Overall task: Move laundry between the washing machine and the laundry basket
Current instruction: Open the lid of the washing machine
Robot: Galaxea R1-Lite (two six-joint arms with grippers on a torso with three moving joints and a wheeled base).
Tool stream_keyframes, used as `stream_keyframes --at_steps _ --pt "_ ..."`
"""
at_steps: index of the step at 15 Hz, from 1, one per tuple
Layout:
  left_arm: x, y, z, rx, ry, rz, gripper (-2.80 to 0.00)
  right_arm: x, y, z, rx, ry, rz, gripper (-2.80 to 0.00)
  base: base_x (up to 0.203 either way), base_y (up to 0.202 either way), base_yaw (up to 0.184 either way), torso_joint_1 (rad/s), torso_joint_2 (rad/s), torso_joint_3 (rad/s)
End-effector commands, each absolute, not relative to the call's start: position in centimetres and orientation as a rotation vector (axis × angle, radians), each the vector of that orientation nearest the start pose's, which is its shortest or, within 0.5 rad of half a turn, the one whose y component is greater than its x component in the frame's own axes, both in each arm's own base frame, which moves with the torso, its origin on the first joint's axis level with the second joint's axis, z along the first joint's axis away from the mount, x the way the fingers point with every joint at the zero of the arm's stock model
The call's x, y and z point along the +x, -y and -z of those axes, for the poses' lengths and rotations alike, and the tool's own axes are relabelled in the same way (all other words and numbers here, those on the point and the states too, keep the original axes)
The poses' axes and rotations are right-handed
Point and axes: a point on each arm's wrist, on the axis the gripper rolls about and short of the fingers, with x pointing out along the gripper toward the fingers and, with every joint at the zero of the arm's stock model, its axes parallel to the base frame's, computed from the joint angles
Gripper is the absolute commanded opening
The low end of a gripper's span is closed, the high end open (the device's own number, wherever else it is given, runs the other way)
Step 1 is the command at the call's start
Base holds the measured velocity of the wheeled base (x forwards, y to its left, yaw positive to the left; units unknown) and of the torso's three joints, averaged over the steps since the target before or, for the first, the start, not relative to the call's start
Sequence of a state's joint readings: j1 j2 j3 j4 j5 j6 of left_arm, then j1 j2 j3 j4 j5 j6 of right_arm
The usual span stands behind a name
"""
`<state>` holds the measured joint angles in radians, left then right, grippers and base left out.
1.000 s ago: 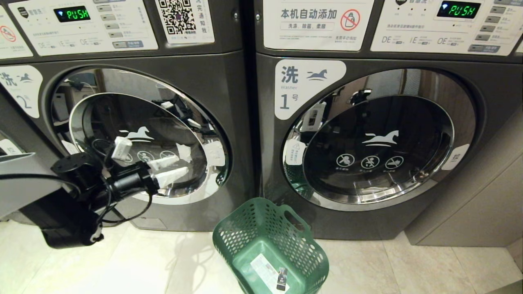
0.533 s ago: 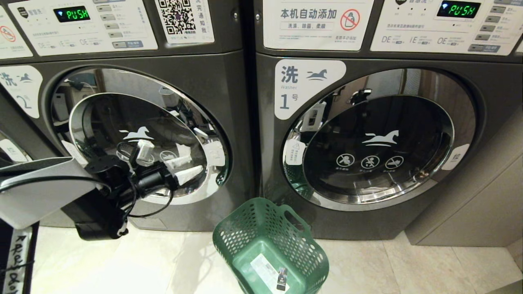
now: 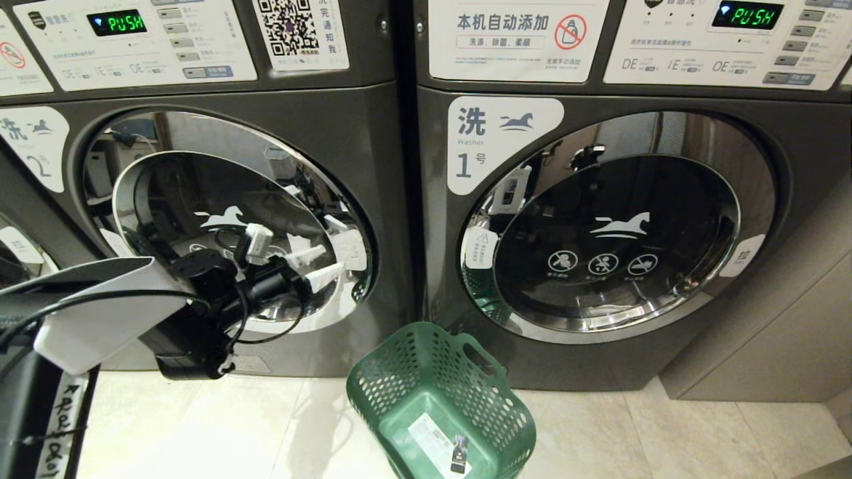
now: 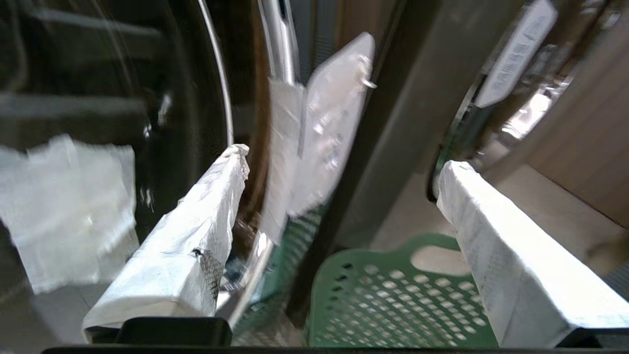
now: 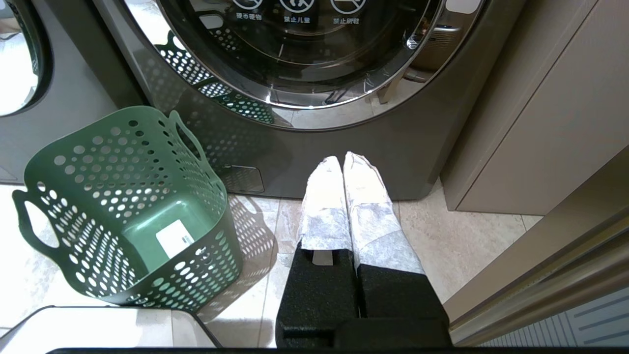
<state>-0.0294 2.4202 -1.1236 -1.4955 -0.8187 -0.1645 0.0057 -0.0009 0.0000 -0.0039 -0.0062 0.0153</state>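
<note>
The washing machine (image 3: 373,140) marked 2 stands on the left, its round chrome-rimmed door (image 3: 200,186) closed. My left gripper (image 3: 331,261) is open and empty in front of the door's lower right rim. In the left wrist view the left gripper (image 4: 344,158) has its white-wrapped fingers (image 4: 206,216) wide apart, by a white tag (image 4: 334,123) on the rim. The green laundry basket (image 3: 439,399) stands on the floor between the two washers, showing only a white label inside. The basket (image 5: 123,211) also shows beside my parked right gripper (image 5: 343,158), which is shut. The laundry is out of view.
A matching washer marked 1 (image 3: 599,233) stands on the right with its door closed. A beige cabinet (image 3: 785,319) sits at the far right. Pale floor tiles (image 3: 665,432) spread in front of the machines.
My left arm has swung rightward across washer 2's door, carrying the open gripper from the door's lower middle to its lower right rim. The basket and right arm have not moved.
</note>
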Motion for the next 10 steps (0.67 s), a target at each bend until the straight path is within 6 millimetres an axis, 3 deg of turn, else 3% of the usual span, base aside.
stream_keyframes --at_steps 1,10 --pt "44.7 3.7 -7.0 -0.064 0.129 0.853 0.0 -2.3 0.0 -7.6 0.015 0.005 0.0 -2.8 0.0 0.0 0.0 0.0 0.0 0.0" --pt "45.2 5.6 -6.8 -0.054 0.132 0.862 0.0 -2.3 0.0 -7.6 0.015 0.005 0.0 -2.8 0.0 0.0 0.0 0.0 0.0 0.0"
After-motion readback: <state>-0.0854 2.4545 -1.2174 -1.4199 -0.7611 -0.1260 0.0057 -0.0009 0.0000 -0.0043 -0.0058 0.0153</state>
